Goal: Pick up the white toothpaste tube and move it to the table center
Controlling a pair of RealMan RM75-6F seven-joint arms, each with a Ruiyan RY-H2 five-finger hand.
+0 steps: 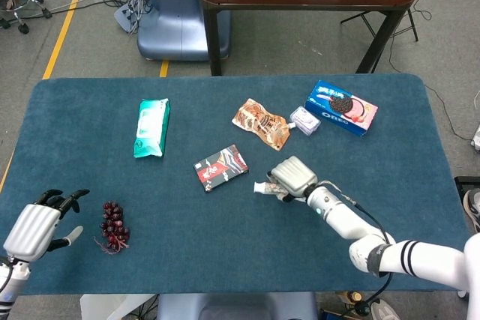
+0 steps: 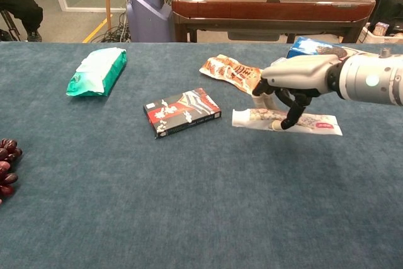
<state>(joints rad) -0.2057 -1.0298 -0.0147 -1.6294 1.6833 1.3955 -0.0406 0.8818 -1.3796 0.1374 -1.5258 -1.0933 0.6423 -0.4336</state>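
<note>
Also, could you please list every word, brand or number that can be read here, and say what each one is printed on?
"OREO": blue cookie box, readable in the head view.
Toothpaste tube in the right hand: print too small.
Black-and-red box: markings unreadable.
Orange pouch, green pack: unreadable.

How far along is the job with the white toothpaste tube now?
Done: the right hand grips the white toothpaste tube, which seems lifted off the table. In hand: carrying it, now beside the black box. Left: setting it down at the center and letting go.

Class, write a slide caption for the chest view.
Right hand carries white toothpaste tube above blue felt table.
</note>
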